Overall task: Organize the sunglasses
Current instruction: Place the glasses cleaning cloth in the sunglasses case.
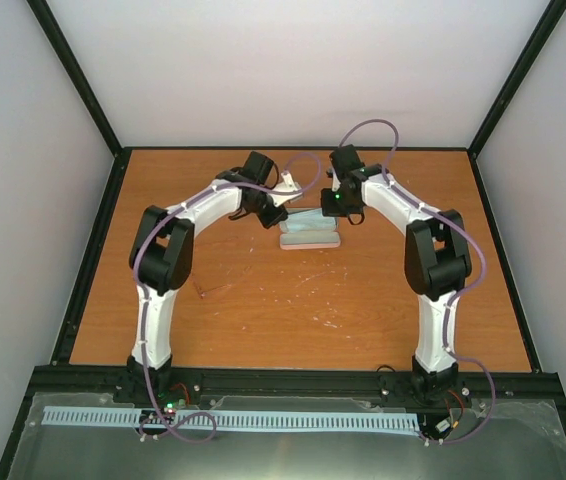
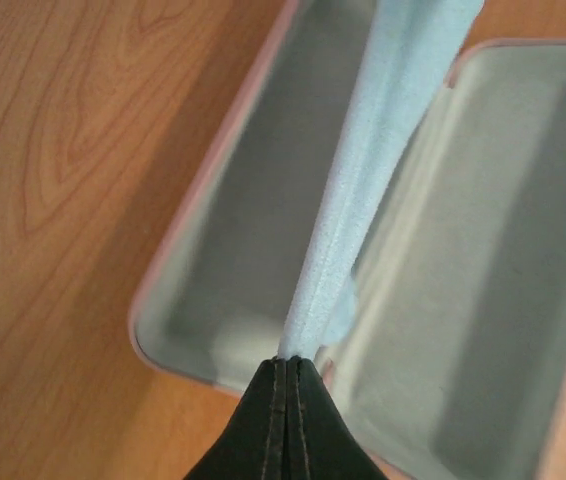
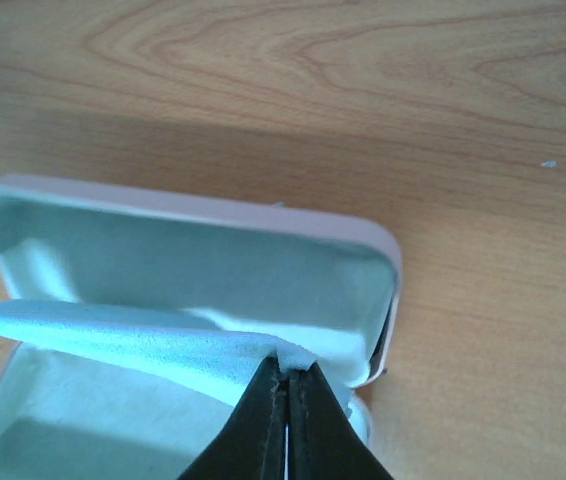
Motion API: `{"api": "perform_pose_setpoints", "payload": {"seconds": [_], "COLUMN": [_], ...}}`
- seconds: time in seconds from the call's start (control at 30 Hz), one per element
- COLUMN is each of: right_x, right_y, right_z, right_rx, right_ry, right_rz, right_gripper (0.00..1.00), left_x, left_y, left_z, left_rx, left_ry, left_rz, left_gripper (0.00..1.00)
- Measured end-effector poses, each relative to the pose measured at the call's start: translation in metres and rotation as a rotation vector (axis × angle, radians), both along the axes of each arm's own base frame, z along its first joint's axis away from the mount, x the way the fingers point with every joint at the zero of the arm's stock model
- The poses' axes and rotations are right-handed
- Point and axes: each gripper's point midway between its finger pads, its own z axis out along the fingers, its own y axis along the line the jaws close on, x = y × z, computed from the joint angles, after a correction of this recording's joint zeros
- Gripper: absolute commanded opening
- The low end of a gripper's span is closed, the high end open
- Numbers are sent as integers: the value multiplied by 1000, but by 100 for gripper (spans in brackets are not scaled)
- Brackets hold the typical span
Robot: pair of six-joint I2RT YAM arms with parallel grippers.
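Spanning the open pink case point(image 1: 310, 238) on the counter point(image 1: 263, 300), a light blue cloth point(image 2: 383, 150) is clamped at opposite ends by the left tool point(image 2: 288, 368) and right tool point(image 3: 285, 378). Only the wrist views show these grips. Where the sunglasses lie cannot be told.

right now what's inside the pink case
The case shows only bare pale lining. The blue cloth, pinched by left gripper and right gripper, spans it, hiding a strip; no sunglasses visible.

Orange wooden table point(image 1: 263, 310) enclosed by pale walls point(image 1: 293, 70).
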Motion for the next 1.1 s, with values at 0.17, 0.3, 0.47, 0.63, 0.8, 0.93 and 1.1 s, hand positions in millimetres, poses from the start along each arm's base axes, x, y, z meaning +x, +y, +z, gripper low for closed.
{"api": "perform_pose_setpoints", "payload": {"seconds": [0.17,0.3,0.47,0.63,0.8,0.93,1.1], "right_x": [-16,-30,-45,-51,-46,-34,-27], "right_y": [10,13,9,4,2,6,6], "right_z": [17,16,10,6,7,2,-18], "right_rx": [11,11,5,-11,-24,-30,-45], "right_ry": [-33,-28,-14,-8,-24,-28,8], "right_rz": [21,28,19,6,-3,-4,-9], "right_gripper": [3,3,3,3,3,3,3], "left_x": [-27,-46,-66,-67,-60,-46,-28], "left_y": [3,6,1,-5,-7,-12,-13], "left_z": [18,18,12,12,11,8,1], "left_rx": [-13,-12,-7,-13,-5,0,4], "left_ry": [-7,10,36,28,15,-3,-16], "left_rz": [-4,-3,-16,-19,-16,-21,-23], "left_gripper": [0,1,1,0,1,1,1]}}
